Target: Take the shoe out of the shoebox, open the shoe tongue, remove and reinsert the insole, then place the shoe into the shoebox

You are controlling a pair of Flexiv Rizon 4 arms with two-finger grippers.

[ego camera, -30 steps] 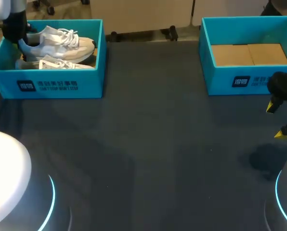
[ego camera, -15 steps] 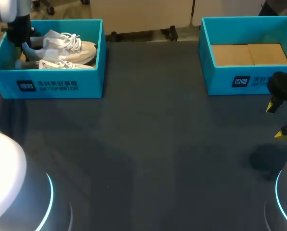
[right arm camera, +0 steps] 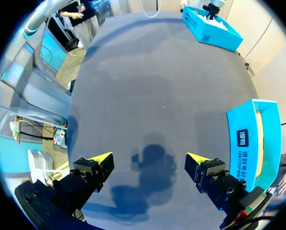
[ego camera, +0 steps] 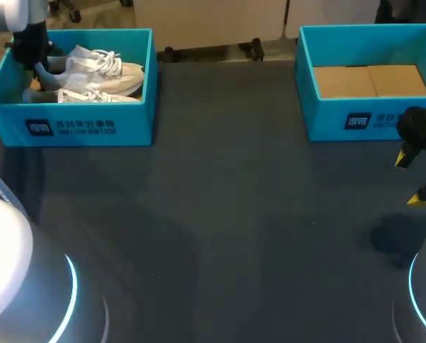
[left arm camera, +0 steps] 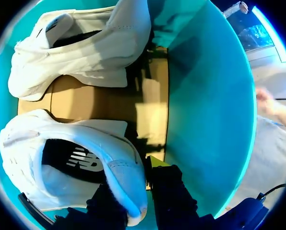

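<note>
A teal shoebox (ego camera: 91,125) at the table's far left holds two white sneakers. My left gripper (ego camera: 33,57) is down inside it, at the heel of the farther sneaker (ego camera: 102,68). In the left wrist view the gripper (left arm camera: 133,203) is shut on that sneaker's heel collar (left arm camera: 126,184), one finger inside the shoe and one outside; the dark insole (left arm camera: 73,163) shows. The second sneaker (left arm camera: 85,43) lies ahead on the box's cardboard floor. My right gripper (ego camera: 412,180) hangs open over the table's right side, its yellow tips wide apart and nothing between them (right arm camera: 150,160).
A second teal shoebox (ego camera: 342,118) stands at the far right, with only its cardboard floor showing; it is just beyond my right gripper, shoebox (right arm camera: 258,139). Dark grey table (ego camera: 227,229) spreads between the boxes.
My left arm has shifted a little at the left box, and the held sneaker moved slightly with it. The right arm has not moved.
</note>
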